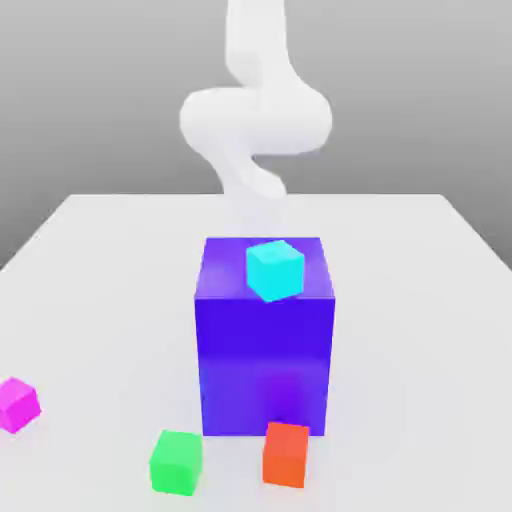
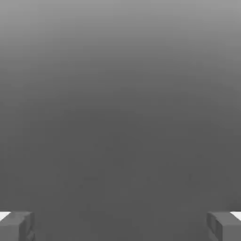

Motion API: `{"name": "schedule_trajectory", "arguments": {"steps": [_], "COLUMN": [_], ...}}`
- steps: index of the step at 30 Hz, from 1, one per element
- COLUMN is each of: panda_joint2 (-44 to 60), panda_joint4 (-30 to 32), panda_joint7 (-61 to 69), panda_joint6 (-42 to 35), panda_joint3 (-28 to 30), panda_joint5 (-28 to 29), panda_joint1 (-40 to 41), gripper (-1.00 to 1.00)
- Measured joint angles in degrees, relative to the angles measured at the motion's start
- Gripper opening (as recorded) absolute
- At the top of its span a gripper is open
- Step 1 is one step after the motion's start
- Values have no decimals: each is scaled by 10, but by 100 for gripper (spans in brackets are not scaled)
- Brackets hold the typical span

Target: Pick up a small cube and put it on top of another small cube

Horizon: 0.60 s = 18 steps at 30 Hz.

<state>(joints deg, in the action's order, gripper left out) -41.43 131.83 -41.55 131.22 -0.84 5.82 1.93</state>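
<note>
A: What is on the desk (image 1: 110, 260)?

B: It is plain white, w/ grey backdrop behind, no walls I can make out. In the middle stands a big blue-violet block (image 1: 264, 345), and a cyan cube (image 1: 275, 269) sits on its top. The white arm (image 1: 255, 120) rises behind it.

A: And the magenta cube (image 1: 18, 404)?

B: Far at the exterior view's left edge, on the desk, well apart from the block. A green cube (image 1: 176, 461) and an orange-red cube (image 1: 286, 454) lie near the front; the orange-red one is just beside the block, maybe touching.

A: The hand (image 2: 120, 226)?

B: Fingers (image 2: 16, 226) spread wide, nothing btw them.
</note>
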Motion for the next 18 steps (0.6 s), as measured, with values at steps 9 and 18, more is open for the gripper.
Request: {"name": "schedule_trajectory", "arguments": {"steps": [9,18], "panda_joint2": [166,320], "panda_joint4": [-1,3], "panda_joint7": [184,428], "panda_joint6": [-33,-48], "panda_joint3": [11,67], "panda_joint5": [175,259], "panda_joint1": [48,77], "gripper": [0,0]}}
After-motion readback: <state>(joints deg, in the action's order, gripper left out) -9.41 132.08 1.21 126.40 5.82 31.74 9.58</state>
